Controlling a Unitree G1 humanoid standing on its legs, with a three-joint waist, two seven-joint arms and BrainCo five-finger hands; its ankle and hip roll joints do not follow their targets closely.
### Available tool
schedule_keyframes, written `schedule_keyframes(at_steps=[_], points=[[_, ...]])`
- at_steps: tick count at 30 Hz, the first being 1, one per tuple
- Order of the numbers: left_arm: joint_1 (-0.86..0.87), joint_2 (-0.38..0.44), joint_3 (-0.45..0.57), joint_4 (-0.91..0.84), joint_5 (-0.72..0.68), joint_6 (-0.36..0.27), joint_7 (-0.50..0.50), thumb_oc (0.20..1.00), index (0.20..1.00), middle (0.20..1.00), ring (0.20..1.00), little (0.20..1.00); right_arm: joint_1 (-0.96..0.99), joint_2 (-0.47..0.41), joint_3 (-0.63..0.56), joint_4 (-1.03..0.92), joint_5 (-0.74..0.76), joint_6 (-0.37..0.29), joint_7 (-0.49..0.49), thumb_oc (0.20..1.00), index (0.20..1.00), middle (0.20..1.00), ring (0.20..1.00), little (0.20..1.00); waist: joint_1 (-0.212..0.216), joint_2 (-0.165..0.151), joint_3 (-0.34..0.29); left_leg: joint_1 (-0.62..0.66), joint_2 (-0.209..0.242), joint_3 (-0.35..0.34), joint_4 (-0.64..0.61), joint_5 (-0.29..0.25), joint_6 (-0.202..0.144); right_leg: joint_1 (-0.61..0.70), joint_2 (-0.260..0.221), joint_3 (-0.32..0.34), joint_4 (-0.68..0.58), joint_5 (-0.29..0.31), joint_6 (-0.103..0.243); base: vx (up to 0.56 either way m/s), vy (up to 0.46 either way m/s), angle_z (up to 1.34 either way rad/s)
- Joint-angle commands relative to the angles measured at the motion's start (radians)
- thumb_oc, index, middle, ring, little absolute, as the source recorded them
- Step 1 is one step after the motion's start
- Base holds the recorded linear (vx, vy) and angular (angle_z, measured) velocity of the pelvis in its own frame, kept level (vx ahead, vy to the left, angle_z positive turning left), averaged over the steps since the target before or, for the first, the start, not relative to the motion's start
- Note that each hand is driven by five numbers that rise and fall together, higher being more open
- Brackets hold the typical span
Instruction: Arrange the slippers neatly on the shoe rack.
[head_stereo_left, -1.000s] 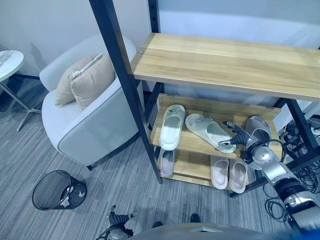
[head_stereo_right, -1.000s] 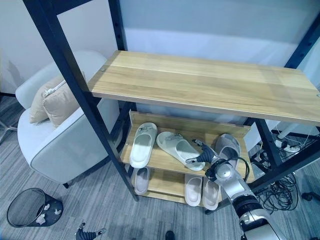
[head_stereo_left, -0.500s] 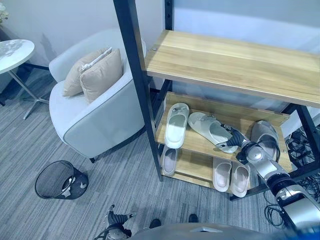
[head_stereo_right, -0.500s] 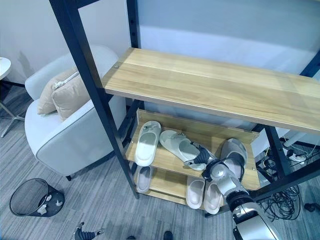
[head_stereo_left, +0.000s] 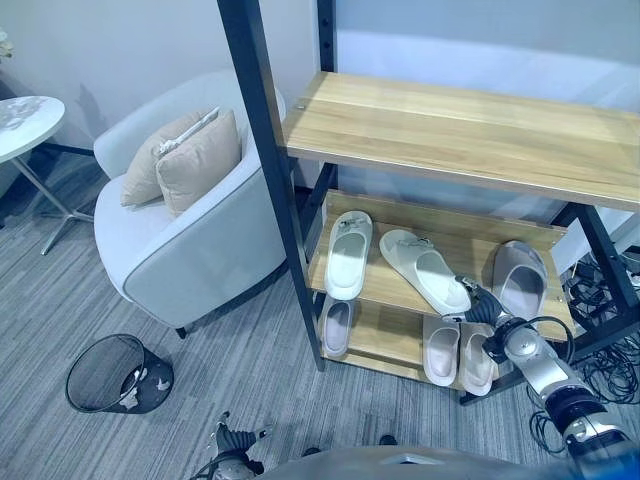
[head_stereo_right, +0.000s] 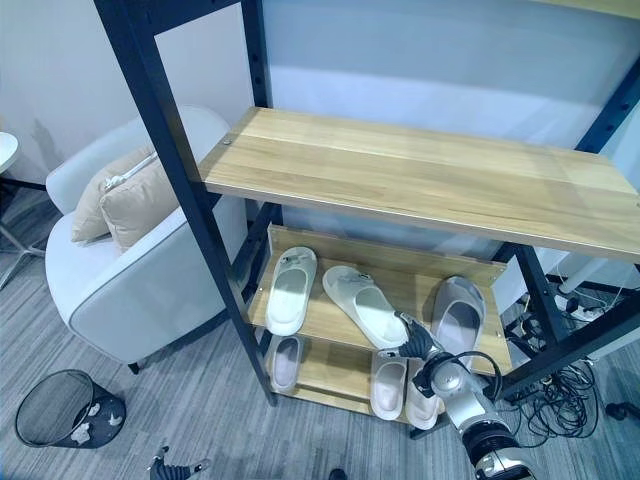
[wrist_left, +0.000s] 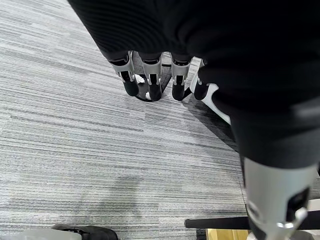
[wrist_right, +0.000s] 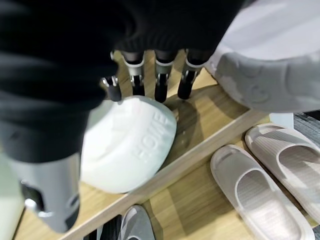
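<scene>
The tall black metal shoe rack with wooden shelves (head_stereo_left: 440, 125) holds three slippers on its middle shelf. One white slipper (head_stereo_left: 348, 253) lies straight near the left edge, the crooked white slipper (head_stereo_left: 425, 269) still needs turning, and the grey slipper (head_stereo_left: 519, 278) sits by the right edge. The right hand (head_stereo_left: 480, 307), fingers straight and holding nothing, hovers at the crooked one's heel. The left hand (wrist_left: 150, 75) hangs loose over the carpet.

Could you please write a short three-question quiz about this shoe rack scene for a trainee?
1. True or false: the angled white slipper lies parallel to the straight white slipper.
2. Which shelf holds the grey slipper: top, middle or bottom?
3. Is the right hand gripping the angled white slipper?

Key:
1. False; they sit at an angle to each other.
2. Middle.
3. No; its fingers hang straight just past the slipper's heel.
</scene>
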Motion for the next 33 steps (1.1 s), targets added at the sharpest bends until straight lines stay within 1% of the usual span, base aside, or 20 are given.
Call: schedule_keyframes(at_steps=[1,5,8,12,15,18,25,29,33], points=[[-0.041,-0.039,-0.022,0.091,0.026,-0.017,-0.008,1.0,1.0,1.0,1.0,1.0,0.016,0.035,-0.03,-0.058,-0.035,-0.026,-0.002,1.0,1.0,1.0,1.0,1.0,0.009,-0.034,-0.017,-0.008,-0.032,0.039,0.005,0.013,0.056,0.039,-0.056,-0.035,0.009,-0.011,0.015,-0.03,0.004,-0.05],[-0.038,-0.037,-0.014,0.11,0.022,-0.016,-0.004,1.0,1.0,1.0,1.0,1.0,0.07,0.081,-0.041,-0.127,-0.037,-0.02,-0.008,1.0,1.0,1.0,1.0,1.0,0.005,-0.035,-0.022,-0.009,-0.032,0.041,0.005,0.015,0.056,0.04,-0.056,-0.035,0.009,-0.012,0.015,-0.01,0.003,-0.01],[-0.033,-0.036,-0.005,0.12,0.018,-0.016,0.001,1.0,1.0,1.0,1.0,1.0,0.123,0.121,-0.053,-0.145,-0.026,-0.039,-0.03,1.0,1.0,1.0,1.0,1.0,0.003,-0.039,-0.026,-0.01,-0.032,0.042,0.005,0.016,0.057,0.042,-0.056,-0.033,0.009,-0.012,0.014,-0.01,0.004,-0.01],[-0.033,-0.033,-0.003,0.122,0.016,-0.018,0.006,1.0,1.0,1.0,1.0,1.0,0.175,0.152,-0.047,-0.168,-0.031,-0.051,-0.047,1.0,1.0,1.0,1.0,1.0,-0.003,-0.042,-0.03,-0.006,-0.03,0.044,0.005,0.015,0.058,0.045,-0.057,-0.029,0.009,-0.013,0.014,0.0,0.0,0.0],[-0.035,-0.035,-0.001,0.125,0.013,-0.02,0.007,1.0,1.0,1.0,1.0,1.0,0.186,0.164,-0.034,-0.184,-0.033,-0.056,-0.044,1.0,1.0,1.0,1.0,1.0,-0.004,-0.042,-0.031,-0.006,-0.03,0.045,0.005,0.015,0.058,0.044,-0.058,-0.027,0.009,-0.014,0.014,0.0,0.0,0.0],[-0.038,-0.034,-0.003,0.13,0.015,-0.019,0.008,1.0,1.0,1.0,1.0,1.0,0.193,0.166,-0.014,-0.202,-0.029,-0.074,-0.036,1.0,1.0,1.0,1.0,1.0,-0.005,-0.043,-0.033,-0.004,-0.029,0.046,0.005,0.015,0.058,0.045,-0.058,-0.026,0.009,-0.014,0.014,0.0,0.0,0.0],[-0.047,-0.028,-0.005,0.138,0.021,-0.017,0.007,1.0,1.0,1.0,1.0,1.0,0.163,0.168,0.043,-0.215,-0.031,-0.098,-0.012,1.0,1.0,1.0,1.0,1.0,0.002,-0.046,-0.031,-0.007,-0.029,0.045,0.005,0.016,0.06,0.043,-0.059,-0.026,0.009,-0.013,0.015,0.0,0.0,0.0],[-0.05,-0.026,-0.008,0.147,0.023,-0.018,0.006,1.0,1.0,1.0,1.0,1.0,0.14,0.179,0.069,-0.251,-0.033,-0.089,0.011,1.0,1.0,1.0,1.0,1.0,0.011,-0.05,-0.029,-0.009,-0.029,0.044,0.005,0.018,0.059,0.043,-0.059,-0.029,0.009,-0.015,0.018,0.0,0.0,0.0],[-0.044,-0.024,-0.01,0.157,0.023,-0.021,0.009,1.0,1.0,1.0,1.0,1.0,0.136,0.191,0.092,-0.294,-0.033,-0.074,0.035,1.0,1.0,1.0,1.0,1.0,0.023,-0.061,-0.028,-0.005,-0.027,0.039,0.005,0.019,0.059,0.051,-0.058,-0.034,0.009,-0.016,0.016,0.0,0.0,0.0]])
